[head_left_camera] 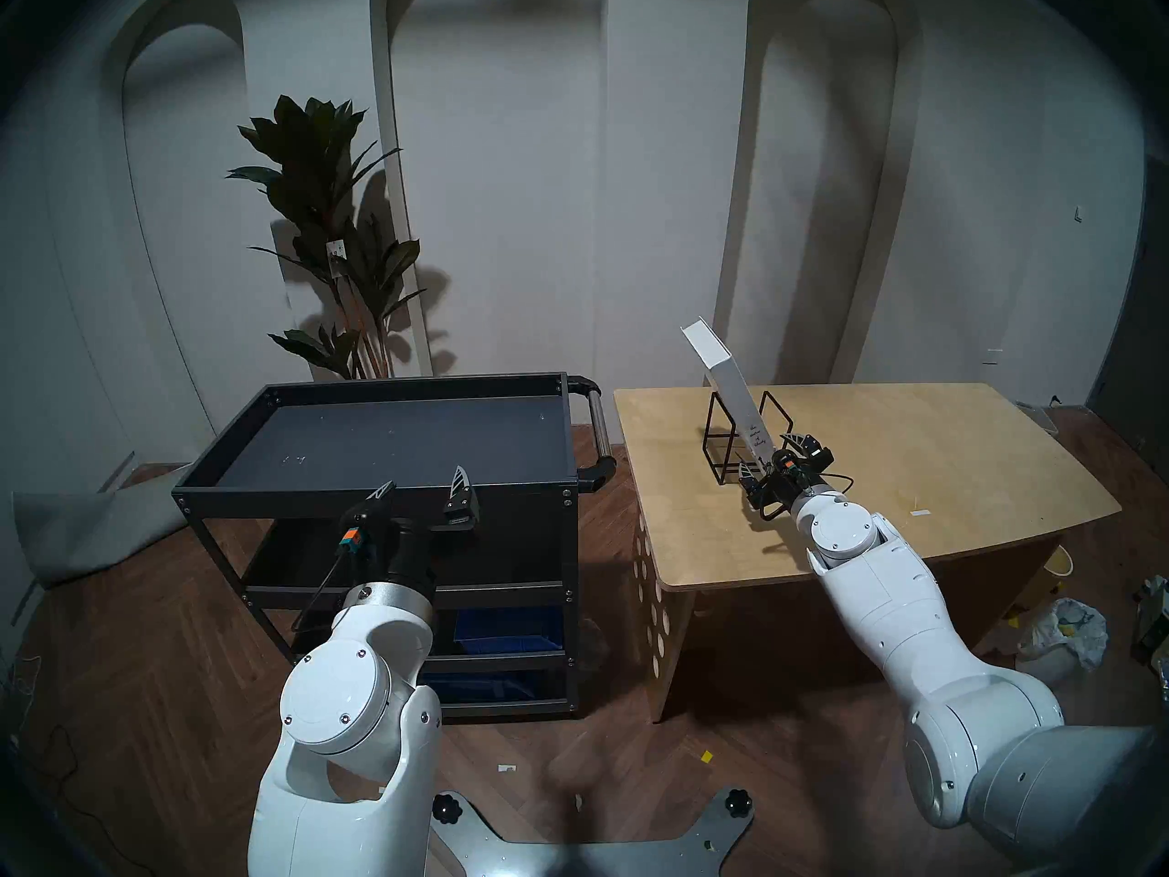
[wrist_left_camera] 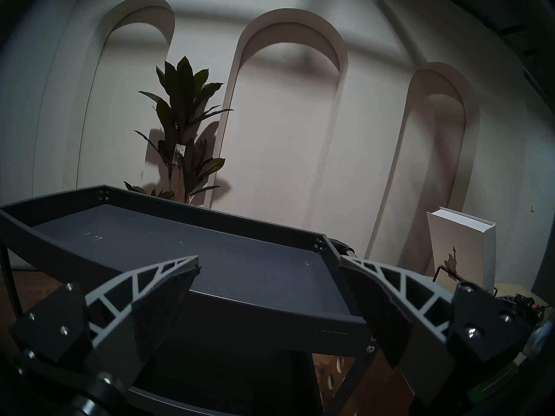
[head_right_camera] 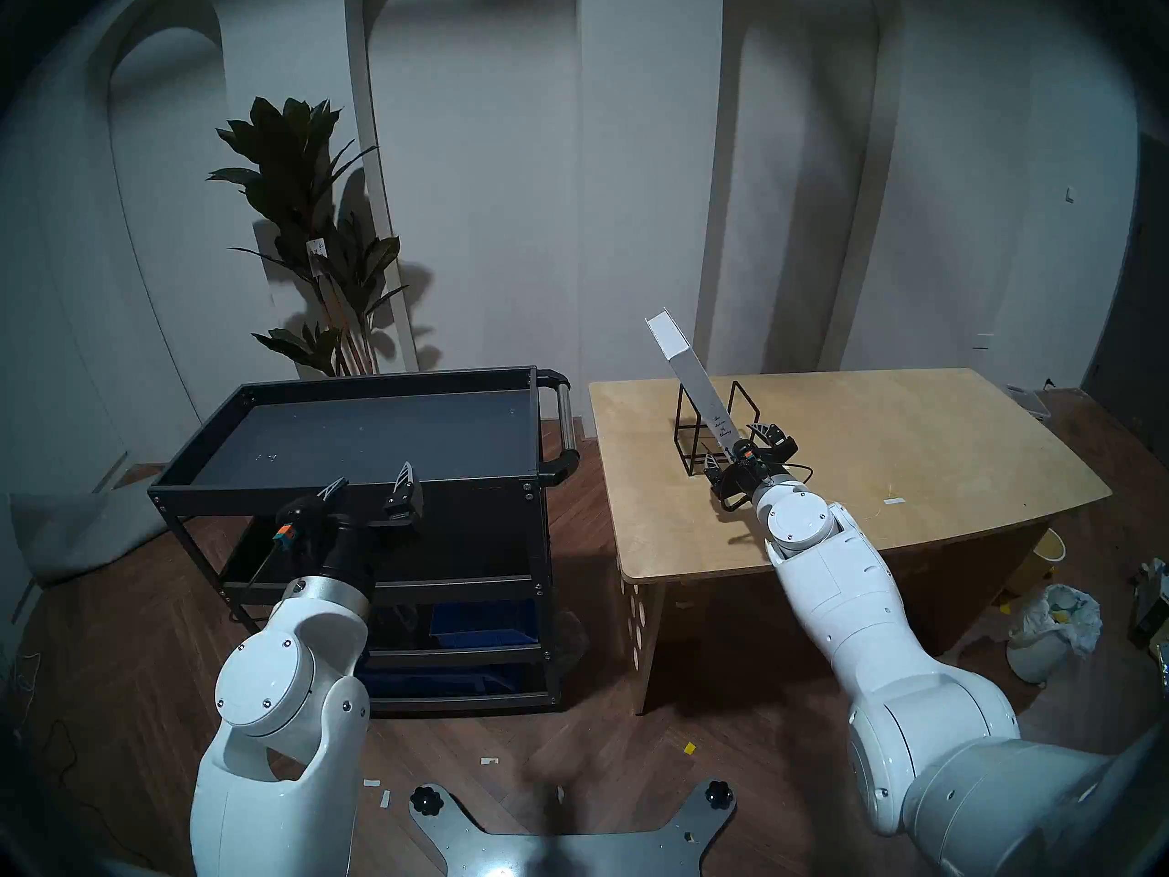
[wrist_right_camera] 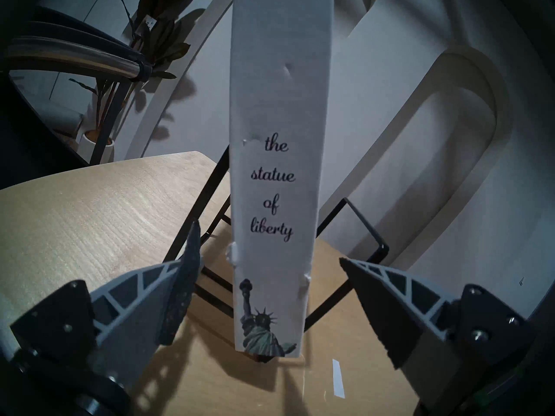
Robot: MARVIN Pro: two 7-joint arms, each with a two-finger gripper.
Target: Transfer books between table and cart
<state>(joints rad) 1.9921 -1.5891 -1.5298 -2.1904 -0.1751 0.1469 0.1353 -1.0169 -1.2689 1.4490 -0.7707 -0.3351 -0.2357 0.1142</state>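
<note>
The book (head_left_camera: 734, 391), a tall thin white hardcover, stands in a black wire rack (head_left_camera: 721, 442) on the table (head_left_camera: 917, 477), leaning toward the cart (head_left_camera: 405, 439). Leftmost, the cart's tray top is bare, with a blue bin (head_left_camera: 506, 632) on a lower tier and a plant (head_left_camera: 335, 236) behind it. The left gripper (head_left_camera: 422, 484) hovers at the cart's near rim, its fingers (wrist_left_camera: 150, 289) wide apart and holding nothing. Further right, the cart's handle (head_left_camera: 598, 426) faces the table's edge. On the table the right gripper (head_left_camera: 773, 463) points at the book's spine, its fingers (wrist_right_camera: 168, 298) spread, one on each side of the spine's lower end and not touching it. The spine reads "the statue of liberty" above a small statue picture.
</note>
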